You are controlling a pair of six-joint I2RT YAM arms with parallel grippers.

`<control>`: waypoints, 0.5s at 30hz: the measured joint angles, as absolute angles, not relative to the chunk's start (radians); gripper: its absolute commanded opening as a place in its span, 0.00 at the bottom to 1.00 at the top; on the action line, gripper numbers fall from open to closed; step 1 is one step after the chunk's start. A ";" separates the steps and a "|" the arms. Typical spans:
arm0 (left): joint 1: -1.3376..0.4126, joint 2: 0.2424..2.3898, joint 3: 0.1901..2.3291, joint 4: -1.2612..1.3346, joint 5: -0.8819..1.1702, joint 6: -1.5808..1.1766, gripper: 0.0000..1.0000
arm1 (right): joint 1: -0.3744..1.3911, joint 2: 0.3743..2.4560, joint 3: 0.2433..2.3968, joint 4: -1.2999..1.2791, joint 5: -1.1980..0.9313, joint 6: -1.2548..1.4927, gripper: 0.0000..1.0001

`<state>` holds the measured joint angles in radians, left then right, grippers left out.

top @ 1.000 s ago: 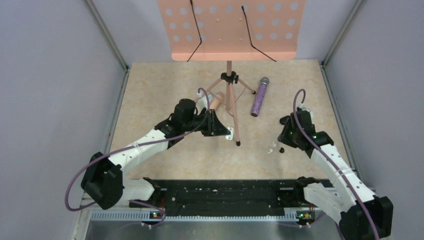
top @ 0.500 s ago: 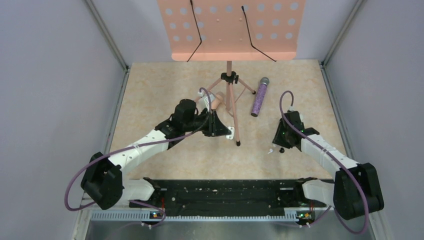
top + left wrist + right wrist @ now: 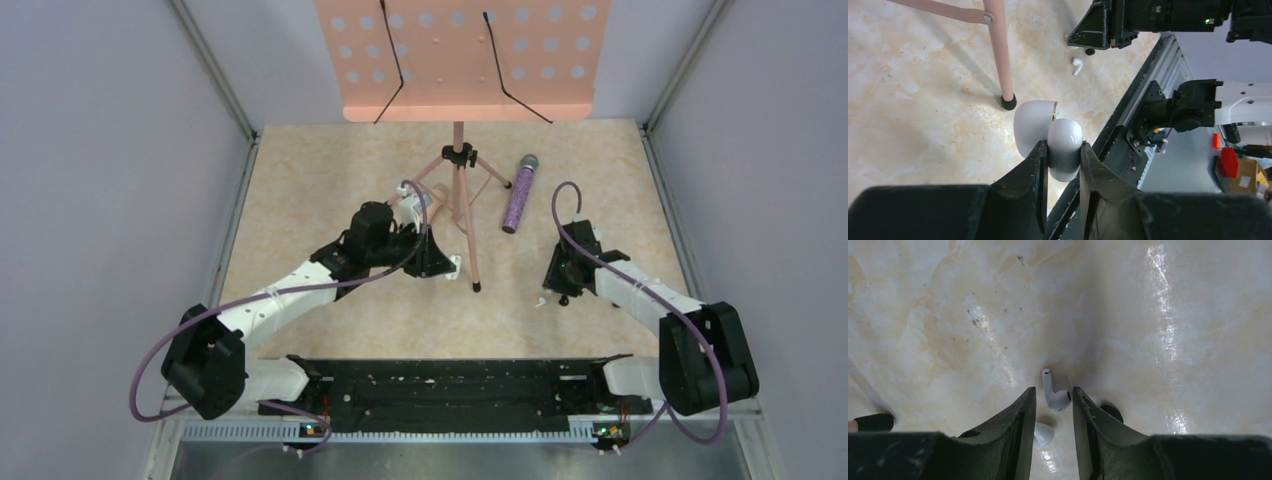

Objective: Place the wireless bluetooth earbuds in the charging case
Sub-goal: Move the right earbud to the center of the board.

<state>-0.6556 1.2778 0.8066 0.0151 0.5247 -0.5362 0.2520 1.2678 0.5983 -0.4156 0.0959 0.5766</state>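
Now | right gripper (image 3: 1053, 391), jaws parted, straddles earbud (image 3: 1058, 401), stem pointing ahead | left gripper (image 3: 1062, 146) clamps charging case (image 3: 1030, 122)

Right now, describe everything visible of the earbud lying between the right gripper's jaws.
The earbud is tiny, glossy white plastic: a rounded head and a short straight stem pointing away from the wrist camera. It lies flat on the marbled beige table, in the gap between the right gripper's open jaws, seemingly touching neither. A second white earbud lies just nearer, partly hidden under one jaw; a small black piece sits close by its head.
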 measured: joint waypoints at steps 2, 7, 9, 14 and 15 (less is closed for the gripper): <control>-0.656 1.278 0.807 -0.002 0.509 -0.510 0.00 | 0.252 1.277 0.603 -0.410 0.096 0.577 0.33; -0.656 1.278 0.807 -0.052 0.478 -0.463 0.00 | 0.252 1.279 0.603 -0.391 0.091 0.577 0.31; -0.656 1.279 0.807 -0.065 0.472 -0.451 0.00 | 0.252 1.279 0.603 -0.387 0.085 0.579 0.31; -0.656 1.280 0.807 -0.088 0.457 -0.437 0.00 | 0.252 1.280 0.603 -0.388 0.064 0.580 0.36; -0.656 1.282 0.807 -0.088 0.455 -0.436 0.00 | 0.252 1.283 0.603 -0.388 0.061 0.580 0.36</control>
<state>-0.6556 1.2819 0.8066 -0.0879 0.4549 -0.4362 0.2520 1.2831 0.6025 -0.3882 0.0612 0.5804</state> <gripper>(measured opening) 0.268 0.353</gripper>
